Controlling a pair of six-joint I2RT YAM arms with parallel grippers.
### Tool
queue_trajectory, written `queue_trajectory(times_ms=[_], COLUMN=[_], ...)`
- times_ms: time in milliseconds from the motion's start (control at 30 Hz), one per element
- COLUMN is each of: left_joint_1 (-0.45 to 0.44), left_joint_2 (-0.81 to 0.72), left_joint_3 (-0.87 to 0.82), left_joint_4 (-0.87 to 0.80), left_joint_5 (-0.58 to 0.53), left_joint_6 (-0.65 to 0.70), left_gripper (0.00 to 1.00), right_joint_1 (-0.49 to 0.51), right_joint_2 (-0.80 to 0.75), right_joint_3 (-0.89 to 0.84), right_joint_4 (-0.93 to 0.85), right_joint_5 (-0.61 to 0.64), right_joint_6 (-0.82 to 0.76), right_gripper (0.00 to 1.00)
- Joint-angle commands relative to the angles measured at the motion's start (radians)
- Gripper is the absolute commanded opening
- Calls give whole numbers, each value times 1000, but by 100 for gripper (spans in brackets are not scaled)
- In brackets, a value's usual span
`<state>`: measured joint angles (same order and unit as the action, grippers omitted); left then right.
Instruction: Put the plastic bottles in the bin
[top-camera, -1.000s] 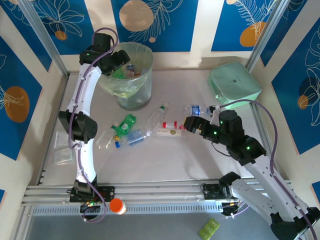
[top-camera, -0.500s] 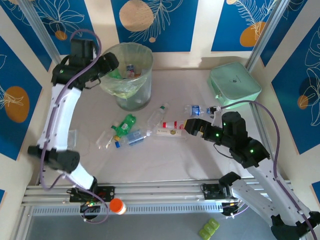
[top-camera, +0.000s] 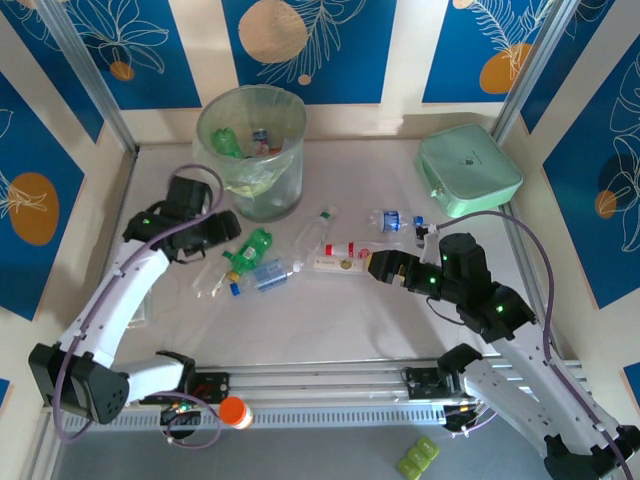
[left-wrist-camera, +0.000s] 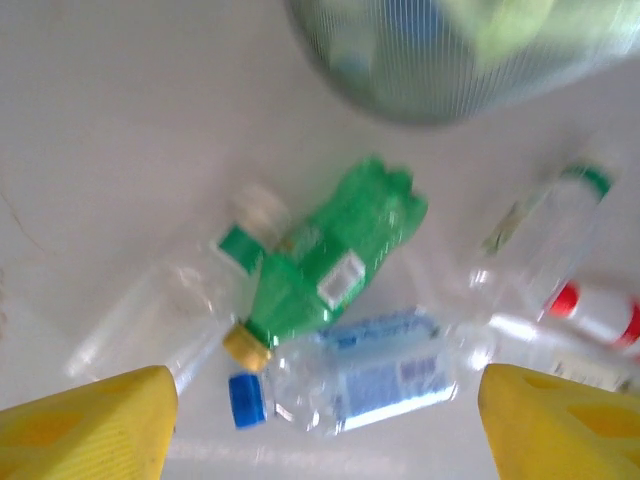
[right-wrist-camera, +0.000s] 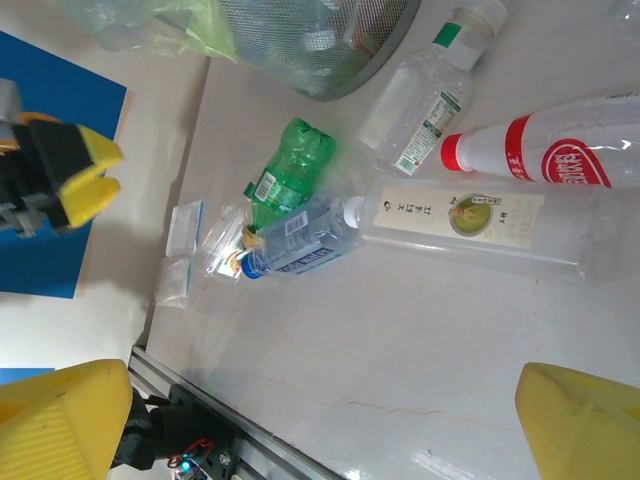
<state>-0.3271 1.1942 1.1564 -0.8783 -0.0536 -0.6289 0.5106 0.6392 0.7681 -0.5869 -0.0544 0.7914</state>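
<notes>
Seven plastic bottles (top-camera: 315, 228) lay loose mid-surface (top-camera: 330, 320), from 6 to 4 o'clock of the bin (top-camera: 272, 195): one green bottle (top-camera: 254, 246) and six clear ones, among them a red-labelled bottle (top-camera: 345, 248) and a blue-labelled bottle (top-camera: 268, 276). At least two more sat inside the single bin, at 11 o'clock. The step looked like a fresh pick. The left tool (top-camera: 226, 229), wide and empty, hung at 10 o'clock of the green bottle and would need to descend and close. The right tool (top-camera: 378, 265), wide and empty, faced the red-labelled bottle.
</notes>
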Motion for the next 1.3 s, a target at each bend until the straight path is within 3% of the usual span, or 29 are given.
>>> queue_trajectory(times_ms=[0, 133, 267, 367, 700, 967, 1033, 1267], left_joint_1=[-50, -117, -202, -210, -263, -263, -263, -269], left_joint_2=[4, 57, 142, 202, 389, 400, 392, 380], left_joint_3=[-78, -147, -136, -126, -34, -113, -123, -172], left_joint_4=[46, 161, 181, 193, 176, 230, 229, 214], left_joint_5=[42, 151, 128, 88, -24, 91, 111, 186], left_joint_6=[37, 101, 215, 254, 207, 166, 163, 152], left_gripper=[79, 79, 84, 86, 92, 92, 99, 99], right_joint_1=[6, 6, 7, 6, 3, -8, -13, -30], right_joint_2=[-12, -7, -14, -28, -27, -27, -23, -6], right_joint_3=[-16, -20, -28, -41, -47, -42, -45, -57], right_joint_4=[5, 13, 10, 10, 24, 9, 13, 42], right_joint_5=[-27, -39, -45, -49, -77, -85, -94, -116], right_joint_6=[-17, -25, -34, -31, -47, -74, -79, -84], right_gripper=[99, 99, 99, 99, 99, 99, 100, 100])
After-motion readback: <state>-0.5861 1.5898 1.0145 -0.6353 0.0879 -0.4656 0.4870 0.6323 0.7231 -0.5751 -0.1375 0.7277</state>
